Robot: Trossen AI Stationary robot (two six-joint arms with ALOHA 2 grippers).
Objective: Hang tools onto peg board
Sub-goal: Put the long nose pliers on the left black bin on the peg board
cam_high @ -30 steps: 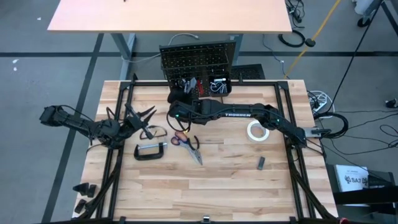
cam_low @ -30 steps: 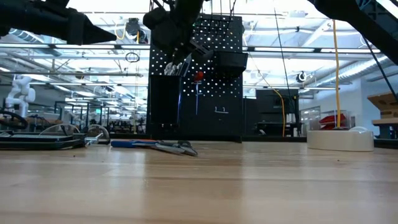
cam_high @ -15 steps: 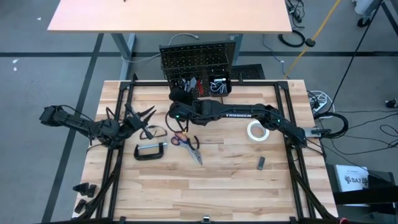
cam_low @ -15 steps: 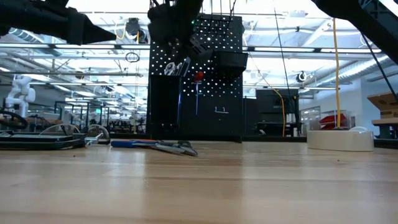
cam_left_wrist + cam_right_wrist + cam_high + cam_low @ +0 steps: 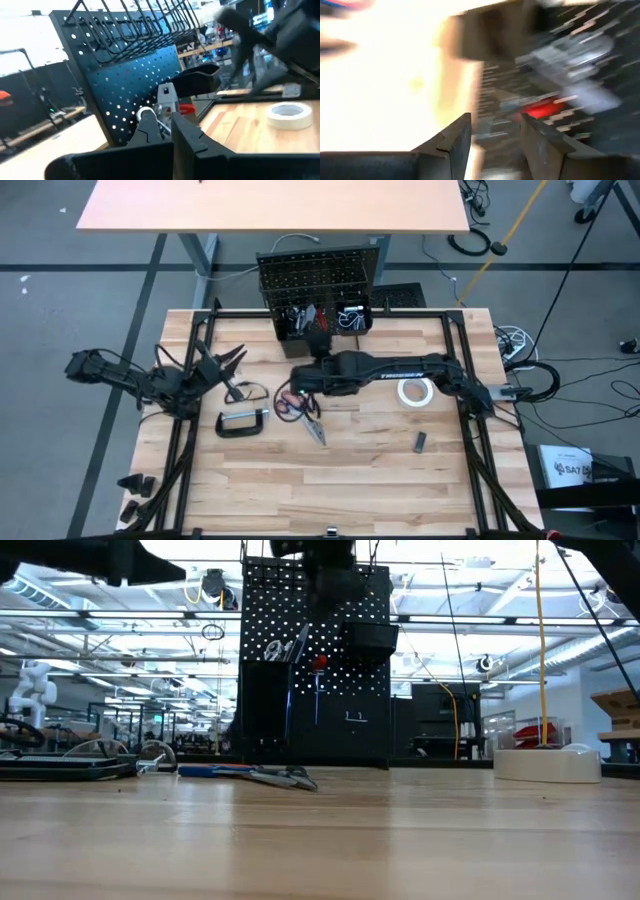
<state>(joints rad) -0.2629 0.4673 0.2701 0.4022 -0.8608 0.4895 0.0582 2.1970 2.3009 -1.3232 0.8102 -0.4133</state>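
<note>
The black peg board [image 5: 315,280] stands upright at the table's far edge, with tools in the bins [image 5: 320,318] at its foot, among them a red-handled one [image 5: 318,662]. On the table lie safety glasses [image 5: 245,392], a black C-clamp [image 5: 243,423], red-handled scissors [image 5: 290,402], pliers [image 5: 313,425] and a white tape roll [image 5: 413,390]. My right gripper [image 5: 320,348] is open and empty, raised in front of the peg board; its wrist view [image 5: 495,140] shows the gap between the fingers. My left gripper [image 5: 222,360] is shut and empty above the glasses.
A small dark piece [image 5: 420,442] lies on the table's right half. The tape roll also shows in the low view [image 5: 545,762]. A black frame rail [image 5: 190,430] runs along the table's left side. The near half of the table is mostly bare.
My right gripper has drawn back from the peg board's left bin, going up and toward the table's right. The tools in the bin have stayed in place. My left gripper has risen slightly.
</note>
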